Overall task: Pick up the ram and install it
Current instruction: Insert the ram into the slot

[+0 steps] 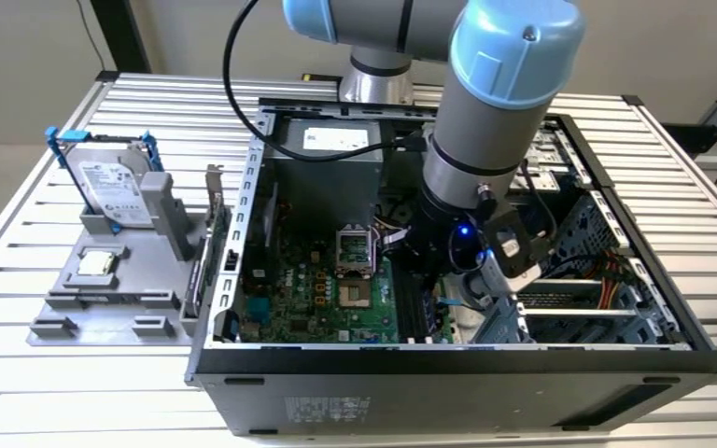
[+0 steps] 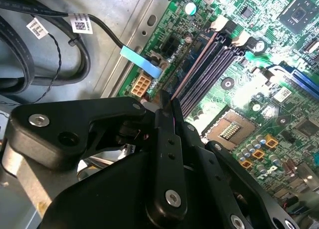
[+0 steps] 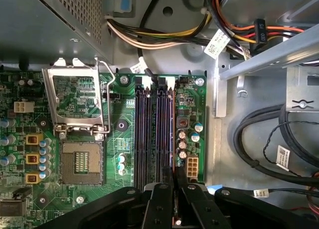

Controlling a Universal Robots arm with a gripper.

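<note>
So the arm is reaching down into the open computer case point(image 1: 458, 359), which lies on its side on the slatted metal table point(image 1: 35, 392); in the exterior view the gripper point(image 1: 440, 280) sits low over the green motherboard point(image 1: 315, 299), toward the exterior view's right of the open processor socket point(image 1: 356, 250); in both wrist views the black fingers point(image 2: 167, 124) are squeezed nearly together, and between them there's a thin dark edge that looks like the ram point(image 2: 169, 109), held on edge; it's so narrow from these angles that I only see a sliver of it; in the first wrist view the gripper point(image 3: 174, 181) lines up with the memory slots point(image 3: 154, 134), at the end of the slot nearest the small capacitors point(image 3: 183, 144), and the ram point(image 3: 174, 175) seems to sit right over or in that slot, though I can't tell whether it's fully seated; the white latches point(image 3: 170, 81) at the far end of the slots are visible; next to the slots there's the socket point(image 3: 79, 162) with its metal cover flipped up; bundles of black, yellow and orange cables point(image 3: 164, 37) run along the case wall; outside the case, on the exterior view's left, a grey holder point(image 1: 116, 280) carries the hard drive in a blue frame point(image 1: 109, 182) standing upright and a small square processor chip point(image 1: 97, 264) lying flat.
</note>
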